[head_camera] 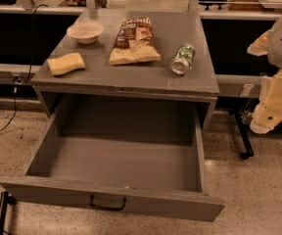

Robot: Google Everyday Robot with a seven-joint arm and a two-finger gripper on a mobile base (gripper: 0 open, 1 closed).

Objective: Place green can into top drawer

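Nearest, the top drawer (pixel 112 198) stands pulled open. On the bench (pixel 199 77) above, the green can (pixel 182 58) lies on its side beside a chip bag (pixel 134 40). Off right hangs the gripper (pixel 268 116), apart from the can; whether it is open or closed I cannot tell.

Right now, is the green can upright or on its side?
On its side: the green can lies on the cabinet top, one silver end facing the camera. The pincer hangs at the right edge, apart from it.
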